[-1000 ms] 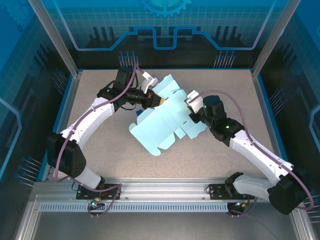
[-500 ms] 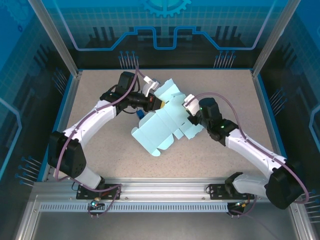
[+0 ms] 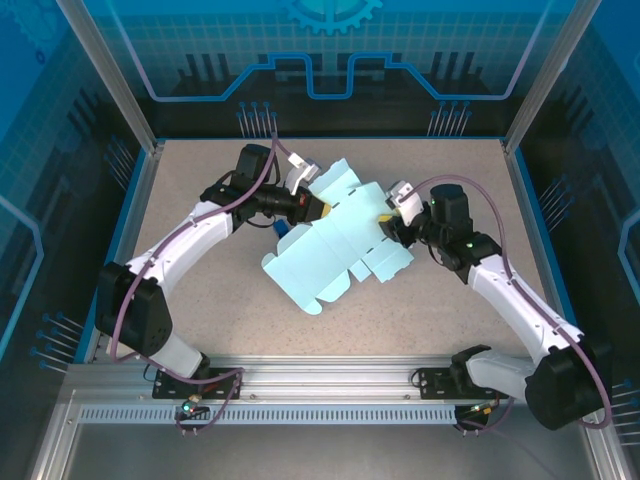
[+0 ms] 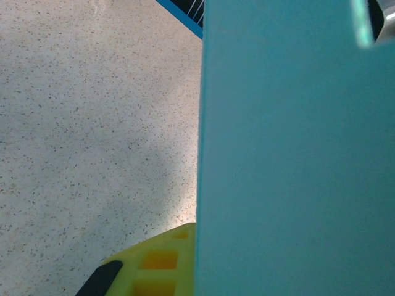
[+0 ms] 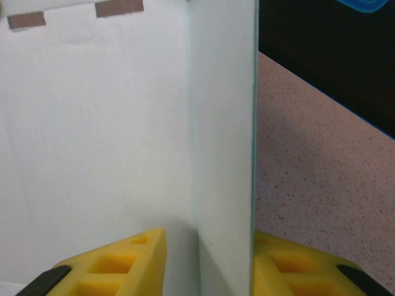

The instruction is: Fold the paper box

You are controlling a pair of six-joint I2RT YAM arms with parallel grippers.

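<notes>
1. Placement comes first: the paper box [image 3: 330, 245] is held as an open, die-cut sheet above the middle of the table [image 3: 460, 310]. In the top view it slants from lower left to upper right, and most of its flaps are not yet folded.
2. The right gripper [image 3: 388, 222] sits at the sheet's right edge. In its wrist view the two yellow pads [image 5: 123, 265] stand close on either side of an upright flap, but it is opening, not closed on that flap.
3. The left gripper [image 3: 318, 207] meets the sheet's upper left edge. Its wrist view shows one yellow pad [image 4: 160, 262] just beside the card and hides the other, but it is clamped on the card.
4. The step in hand is probably raising a side wall along its crease. The right gripper should turn the flap about that crease rather than drag it outward, because thin card slides or tears easily.
5. The left side should act as the anchor and hold the base steady above the table.
6. Both arms should move slowly and together, because a bend away from the crease would probably spoil the wall.
</notes>
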